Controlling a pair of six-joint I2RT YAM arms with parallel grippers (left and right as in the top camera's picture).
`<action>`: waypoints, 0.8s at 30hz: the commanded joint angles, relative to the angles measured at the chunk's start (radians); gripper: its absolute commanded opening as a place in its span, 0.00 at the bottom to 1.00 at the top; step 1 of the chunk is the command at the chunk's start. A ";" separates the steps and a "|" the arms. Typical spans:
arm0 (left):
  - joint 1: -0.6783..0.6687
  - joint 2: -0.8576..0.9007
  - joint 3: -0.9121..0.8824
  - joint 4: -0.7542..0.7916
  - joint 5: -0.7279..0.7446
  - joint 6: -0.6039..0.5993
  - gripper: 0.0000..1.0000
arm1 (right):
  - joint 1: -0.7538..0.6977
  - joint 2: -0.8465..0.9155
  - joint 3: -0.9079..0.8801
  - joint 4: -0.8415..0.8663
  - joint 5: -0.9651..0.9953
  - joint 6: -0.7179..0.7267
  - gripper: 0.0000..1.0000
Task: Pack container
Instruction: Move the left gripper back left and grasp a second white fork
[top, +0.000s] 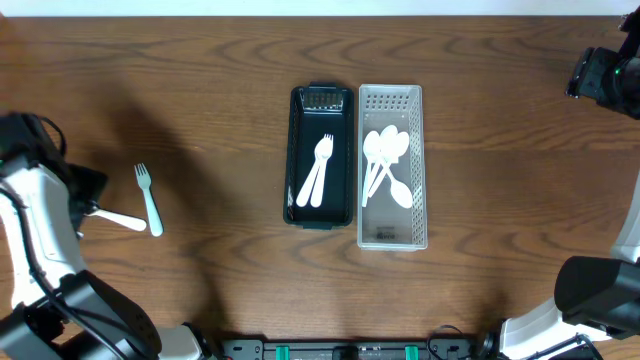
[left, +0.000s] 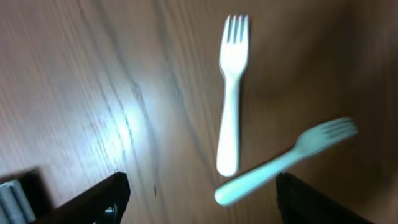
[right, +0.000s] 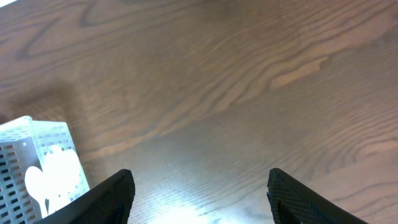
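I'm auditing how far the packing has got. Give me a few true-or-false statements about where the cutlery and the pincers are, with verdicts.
1. The black tray holds two white forks. True.
2. The white basket holds forks. False: it holds white spoons.
3. Two forks lie outside both containers. True: a pale teal fork and a loose white fork lie on the table, left of the tray.
4. The left pincer grips a fork. False: it is open, with nothing held.
5. The right pincer hangs over the black tray. False: it is open over bare table, with only a corner of the basket at the edge of its view.
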 joint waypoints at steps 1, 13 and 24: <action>0.026 0.005 -0.090 0.071 0.018 -0.014 0.80 | -0.008 -0.021 0.000 -0.011 0.003 -0.014 0.72; 0.076 0.078 -0.172 0.251 0.039 -0.014 0.80 | -0.008 -0.021 0.000 -0.030 0.003 -0.014 0.72; 0.075 0.258 -0.172 0.349 0.043 -0.014 0.80 | -0.008 -0.021 0.000 -0.042 0.003 -0.014 0.71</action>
